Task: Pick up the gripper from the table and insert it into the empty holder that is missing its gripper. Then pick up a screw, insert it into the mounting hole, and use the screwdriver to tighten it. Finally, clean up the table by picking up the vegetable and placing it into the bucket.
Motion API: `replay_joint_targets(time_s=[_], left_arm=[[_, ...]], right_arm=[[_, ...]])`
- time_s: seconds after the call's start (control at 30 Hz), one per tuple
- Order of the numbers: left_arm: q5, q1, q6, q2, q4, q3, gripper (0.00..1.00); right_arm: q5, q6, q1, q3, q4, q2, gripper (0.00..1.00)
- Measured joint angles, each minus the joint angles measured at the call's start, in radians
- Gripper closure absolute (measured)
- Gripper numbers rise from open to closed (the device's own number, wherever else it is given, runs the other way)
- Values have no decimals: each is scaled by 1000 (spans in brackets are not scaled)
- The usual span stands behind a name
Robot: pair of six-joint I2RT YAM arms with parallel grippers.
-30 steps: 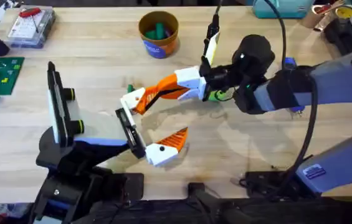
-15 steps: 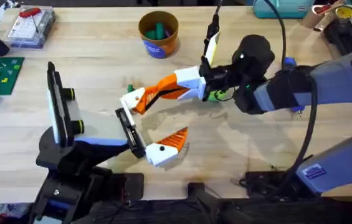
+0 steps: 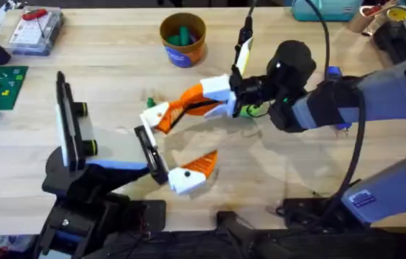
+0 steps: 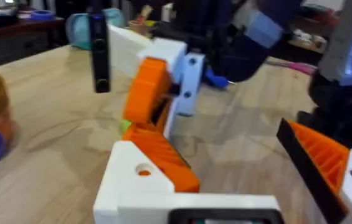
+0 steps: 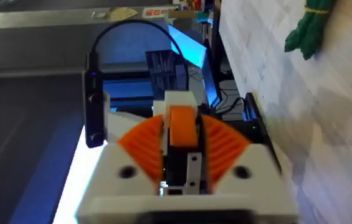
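Right now the right gripper (image 3: 181,108), with white fingers and ribbed orange pads, is clamped narrow on the gripper (image 3: 161,119), a ribbed orange plastic wedge whose base sits against the white angular holder (image 3: 154,113) on the left arm's black jaw bar (image 3: 150,155). The left gripper (image 3: 167,147) is spread wide, its other side bearing a matching orange wedge (image 3: 201,162). Farther back on the pale wooden table (image 3: 102,65) stands the round tan bucket (image 3: 183,39) with a blue band.

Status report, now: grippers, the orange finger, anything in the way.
Right gripper shut on orange finger, base at white holder. Left gripper open. Nothing blocking.
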Motion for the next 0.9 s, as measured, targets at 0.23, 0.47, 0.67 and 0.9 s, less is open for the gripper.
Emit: replay_joint_targets(time_s=[0.23,0.47,0.67,0.9], left_arm=[[58,-13,0,0,1,0,7],[65,-13,0,0,1,0,7],[66,-13,0,0,1,0,7],[66,-13,0,0,1,0,7]], right_arm=[[13,-6,24,6,0,0,10],[14,-6,24,6,0,0,7],[-12,-24,4,6,2,0,7],[-153,-80,-93,20,0,0,6]])
